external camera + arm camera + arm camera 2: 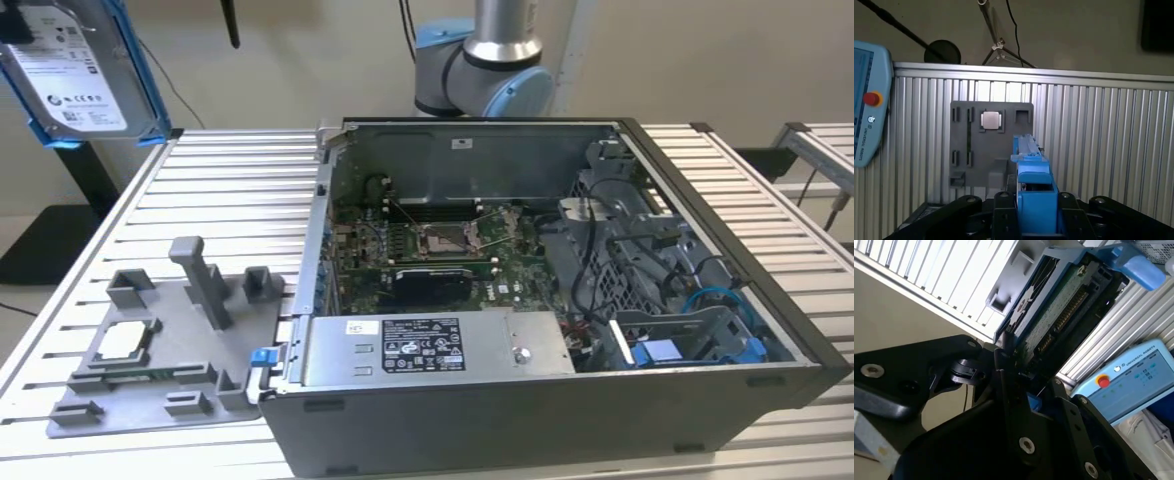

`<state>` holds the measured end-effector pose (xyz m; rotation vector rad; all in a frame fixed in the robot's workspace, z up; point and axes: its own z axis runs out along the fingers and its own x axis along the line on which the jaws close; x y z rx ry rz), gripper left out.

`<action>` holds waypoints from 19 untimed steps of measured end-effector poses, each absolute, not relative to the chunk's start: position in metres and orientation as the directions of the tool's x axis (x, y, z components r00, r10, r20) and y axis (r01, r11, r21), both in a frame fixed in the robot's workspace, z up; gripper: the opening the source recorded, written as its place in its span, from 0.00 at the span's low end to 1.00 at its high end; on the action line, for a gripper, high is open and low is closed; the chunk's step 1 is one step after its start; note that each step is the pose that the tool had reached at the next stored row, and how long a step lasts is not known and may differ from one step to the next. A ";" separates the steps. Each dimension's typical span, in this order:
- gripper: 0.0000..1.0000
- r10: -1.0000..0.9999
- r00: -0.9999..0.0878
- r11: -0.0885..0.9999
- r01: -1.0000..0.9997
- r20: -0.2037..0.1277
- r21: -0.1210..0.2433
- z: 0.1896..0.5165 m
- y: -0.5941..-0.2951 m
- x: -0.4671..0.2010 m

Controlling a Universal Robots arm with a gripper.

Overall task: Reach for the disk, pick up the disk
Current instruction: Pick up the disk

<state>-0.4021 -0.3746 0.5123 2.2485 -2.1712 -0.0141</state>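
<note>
The arm (505, 20) is a brushed silver tube that meets a grey joint (447, 78) with pale blue round caps (521, 95). The gripper (1035, 202) is matte black all over. Thick, rounded bars (909, 375) run out to either side of the jaws, each pinned with small round silver screws (872, 370). Behind the jaws the black body widens, smooth and bulky.

Open computer case (534, 425) beside grey fixture tray (140, 398)

Printed labels on the disk (83, 75), the grey box (434, 345) and the teach pendant (1126, 379)
</note>
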 end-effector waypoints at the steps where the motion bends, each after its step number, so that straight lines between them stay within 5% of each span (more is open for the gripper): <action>1: 0.00 -0.999 0.035 -0.035 -0.999 0.005 0.018 0.512 -0.375 -0.399; 19: 0.00 -0.999 0.035 -0.035 -0.999 0.004 0.020 0.512 -0.375 -0.345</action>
